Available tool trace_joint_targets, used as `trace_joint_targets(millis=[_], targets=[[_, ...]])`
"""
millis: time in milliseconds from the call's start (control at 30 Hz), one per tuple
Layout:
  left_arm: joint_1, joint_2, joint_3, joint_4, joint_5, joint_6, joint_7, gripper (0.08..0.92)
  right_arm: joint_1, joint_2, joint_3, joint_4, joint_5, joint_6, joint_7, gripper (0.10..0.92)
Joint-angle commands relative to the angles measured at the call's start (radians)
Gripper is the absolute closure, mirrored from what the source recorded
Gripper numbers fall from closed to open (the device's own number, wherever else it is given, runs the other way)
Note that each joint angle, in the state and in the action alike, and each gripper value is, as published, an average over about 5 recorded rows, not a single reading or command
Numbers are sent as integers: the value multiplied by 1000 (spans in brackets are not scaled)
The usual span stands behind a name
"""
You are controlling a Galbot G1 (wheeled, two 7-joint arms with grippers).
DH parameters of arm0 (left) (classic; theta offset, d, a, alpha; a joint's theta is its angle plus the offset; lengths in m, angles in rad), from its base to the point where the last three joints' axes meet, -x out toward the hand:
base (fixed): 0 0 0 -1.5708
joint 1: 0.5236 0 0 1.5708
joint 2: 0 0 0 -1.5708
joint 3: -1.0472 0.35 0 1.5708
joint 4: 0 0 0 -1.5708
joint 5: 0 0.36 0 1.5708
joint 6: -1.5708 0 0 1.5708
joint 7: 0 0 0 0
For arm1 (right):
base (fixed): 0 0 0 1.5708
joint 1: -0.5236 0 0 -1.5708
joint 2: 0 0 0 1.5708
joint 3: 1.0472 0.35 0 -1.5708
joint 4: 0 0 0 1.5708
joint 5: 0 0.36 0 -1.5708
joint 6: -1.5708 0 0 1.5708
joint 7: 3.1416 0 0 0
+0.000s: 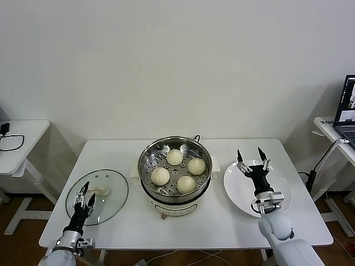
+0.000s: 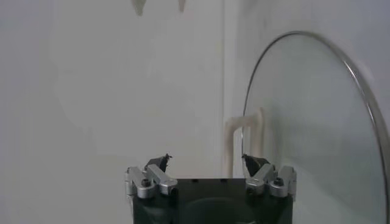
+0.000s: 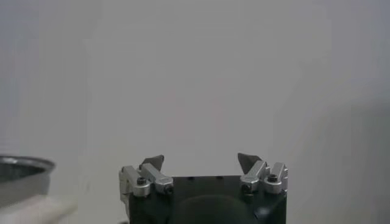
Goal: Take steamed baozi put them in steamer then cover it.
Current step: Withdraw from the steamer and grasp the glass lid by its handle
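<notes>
Both grippers hang with fingers spread wide and nothing between them. Low in the left of the head view, the left gripper (image 1: pixel 86 195) hovers over the near edge of the lid (image 1: pixel 97 204), a round pane of clear glass with a thin metal rim, lying flat on the white table (image 1: pixel 183 233). The lid's cream-white handle (image 1: pixel 103 192) sits just beyond the fingertips. In the left wrist view, the same handle (image 2: pixel 234 143) shows as a pale loop beside one dark pointed finger, with the rim curving away past it.

At the right of the head view, the right gripper (image 1: pixel 250 160) floats above a flat white plate (image 1: pixel 236 191) that carries nothing.

At the centre of the head view stands the steamer (image 1: pixel 175 191), a round, shiny steel pot with a perforated tray, set on a white base. Four steamed baozi (image 1: pixel 175 157), smooth, domed and cream-white, rest on the tray, apart from one another.

The buns appear loaded, so covering seems to be what remains. To do it well, the left gripper should centre its fingers around the handle loop, close firmly, lift the glass level so it does not swing, and lower it squarely onto the pot's rim without clipping the buns.
</notes>
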Motion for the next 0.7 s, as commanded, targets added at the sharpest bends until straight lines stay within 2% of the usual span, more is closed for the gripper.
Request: trace_joint_targets(millis=[33, 567, 700], targets=[[-82, -5, 8, 69, 43, 8, -25, 177, -71, 29, 43, 5, -14, 8, -18, 203], [-160, -3, 29, 171, 70, 17, -27, 177, -78, 45, 46, -4, -36, 15, -26, 203], [-158, -5, 30, 171, 68, 19, -25, 221, -78, 45, 44, -4, -43, 14, -25, 203]])
